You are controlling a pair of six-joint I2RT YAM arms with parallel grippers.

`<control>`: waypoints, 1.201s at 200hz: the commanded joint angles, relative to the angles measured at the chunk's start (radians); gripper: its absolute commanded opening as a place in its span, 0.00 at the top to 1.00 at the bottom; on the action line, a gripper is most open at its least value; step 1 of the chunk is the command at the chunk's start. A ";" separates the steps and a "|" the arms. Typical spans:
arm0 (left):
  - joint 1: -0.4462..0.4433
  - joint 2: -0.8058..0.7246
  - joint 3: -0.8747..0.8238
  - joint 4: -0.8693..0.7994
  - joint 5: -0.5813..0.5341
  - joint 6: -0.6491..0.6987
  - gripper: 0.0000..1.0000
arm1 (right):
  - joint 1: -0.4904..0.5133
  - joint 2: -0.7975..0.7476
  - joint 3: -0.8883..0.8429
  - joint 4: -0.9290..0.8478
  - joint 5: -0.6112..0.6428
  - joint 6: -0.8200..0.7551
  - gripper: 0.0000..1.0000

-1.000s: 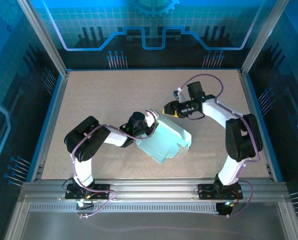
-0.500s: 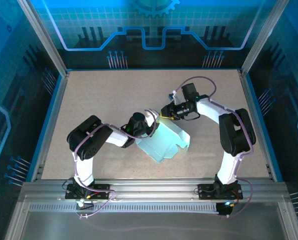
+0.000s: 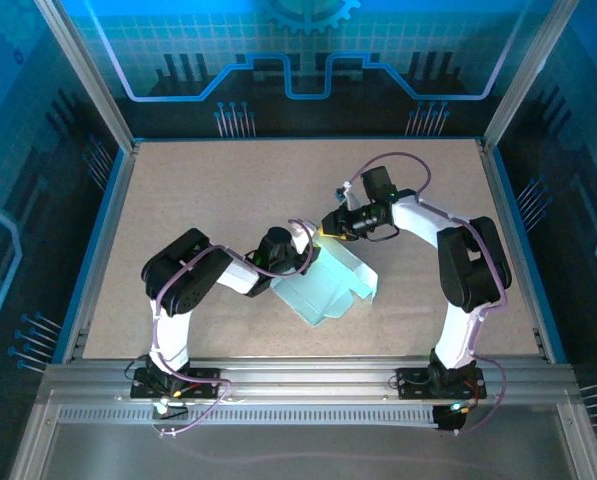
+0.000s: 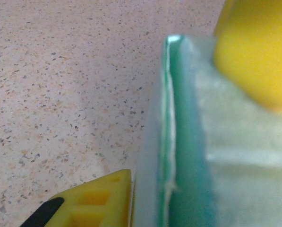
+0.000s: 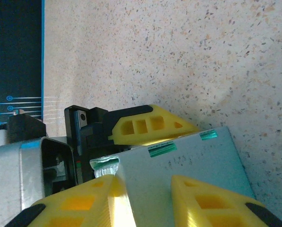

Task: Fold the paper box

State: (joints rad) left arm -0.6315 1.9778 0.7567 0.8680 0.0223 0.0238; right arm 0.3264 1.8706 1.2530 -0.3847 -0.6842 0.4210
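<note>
Top view: the pale mint paper box, part folded, lies mid-table. The left end effector meets its left edge; the right end effector hangs at its far corner.

Left wrist view: the box's upright wall touches 1 yellow finger; I cannot tell whether it is grasped.

Right wrist view: 2 fingers spread apart, a box panel just beyond.
</note>
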 commanded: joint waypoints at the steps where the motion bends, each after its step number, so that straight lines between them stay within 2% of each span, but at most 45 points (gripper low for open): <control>1: -0.005 0.006 -0.008 0.063 -0.002 -0.028 0.77 | 0.022 0.041 0.002 -0.066 0.073 -0.020 0.66; 32: -0.004 0.013 0.002 0.079 -0.007 -0.046 0.78 | 0.025 0.042 0.000 -0.063 0.071 -0.012 0.67; 65: -0.004 0.019 -0.001 0.083 0.004 -0.057 0.92 | 0.026 0.042 -0.003 -0.057 0.067 0.000 0.67; 95: -0.002 0.021 -0.012 0.102 -0.023 -0.076 1.00 | 0.051 0.027 -0.023 -0.023 0.056 0.038 0.68; 148: 0.025 0.019 -0.008 0.113 -0.041 -0.188 1.00 | 0.099 -0.036 -0.125 0.109 0.084 0.185 0.71; 170: 0.028 0.016 -0.001 0.100 -0.037 -0.188 1.00 | 0.118 -0.064 -0.150 0.160 0.105 0.244 0.71; 206: 0.028 -0.004 -0.029 0.096 0.000 -0.106 1.00 | 0.088 -0.127 -0.136 0.158 0.117 0.226 0.56; 240: 0.044 -0.031 -0.057 0.089 0.061 -0.056 1.00 | 0.017 -0.222 -0.121 0.121 0.131 0.191 0.34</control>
State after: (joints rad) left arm -0.6086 1.9812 0.7197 0.9592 0.0242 -0.0742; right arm 0.3847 1.7542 1.1275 -0.2104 -0.5346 0.6323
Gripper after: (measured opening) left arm 0.103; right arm 0.596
